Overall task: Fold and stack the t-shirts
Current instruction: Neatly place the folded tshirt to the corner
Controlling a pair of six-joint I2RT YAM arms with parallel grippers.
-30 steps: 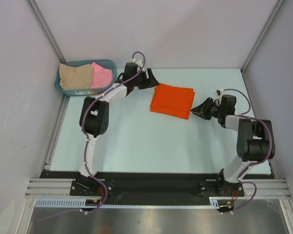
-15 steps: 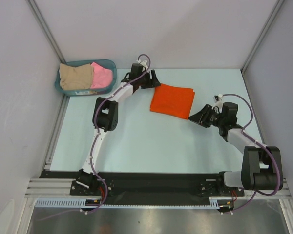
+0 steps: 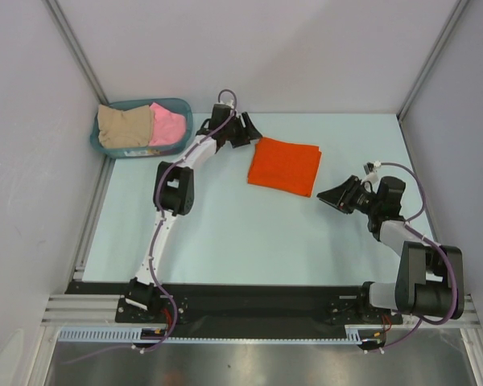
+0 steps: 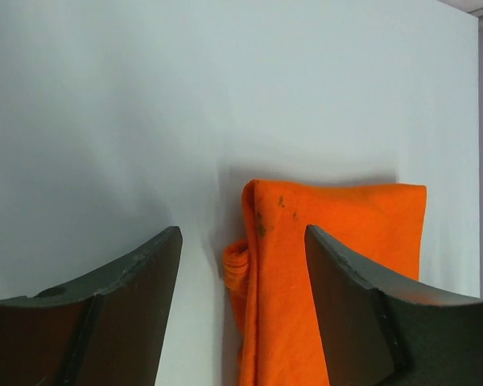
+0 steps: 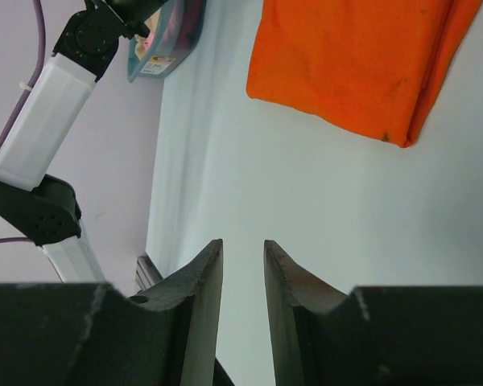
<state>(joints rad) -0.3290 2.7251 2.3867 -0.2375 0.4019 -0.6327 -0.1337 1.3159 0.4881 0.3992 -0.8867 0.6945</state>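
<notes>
Orange t-shirt [image 3: 284, 166] lies folded into a compact rectangle mid-table, toward the far side, flat on the pale table [image 3: 225, 233]. One folded edge looks slightly bunched in the left wrist view.

Change over the last second: right gripper [image 3: 328, 195] has drawn back from the shirt's near-right corner and now sits apart from it, pointing at it. Its fingers are nearly together with a narrow slit between them, and nothing is in it. Left gripper [image 3: 253, 131] has moved down and sideways; it hovers at the far-left corner. Its jaws are spread, and the cloth's corner lies between them, not yet gripped.

Reading: neither arm holds the orange shirt, so its fold looks finished or close to it. The right arm's retreat involved no release.

Pink t-shirt [image 3: 167, 125] and beige t-shirt [image 3: 125, 126] sit crumpled side by side in the teal basket [image 3: 187, 107] at the far-left corner, not yet folded.

Progress: roughly one of three done. Likely next step is the left gripper closing on the orange shirt's corner.
</notes>
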